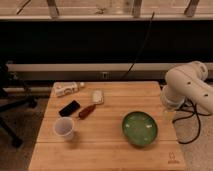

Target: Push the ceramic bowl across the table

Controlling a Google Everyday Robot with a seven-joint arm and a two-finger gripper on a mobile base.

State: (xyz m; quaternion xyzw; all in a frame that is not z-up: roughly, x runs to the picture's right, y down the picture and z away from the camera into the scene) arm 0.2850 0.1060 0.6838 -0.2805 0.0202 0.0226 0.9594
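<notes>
The ceramic bowl, wide and shallow with a glossy green inside and a darker rim, sits on the right half of the light wooden table. My white arm reaches in from the right. My gripper hangs below it at the table's right edge, just right of the bowl and slightly behind it, apart from the rim.
A translucent white cup stands front left. A black phone, a brown object, a small white object and a lying white bottle sit at back left. An office chair stands left of the table. A small dark mark shows at the front right corner.
</notes>
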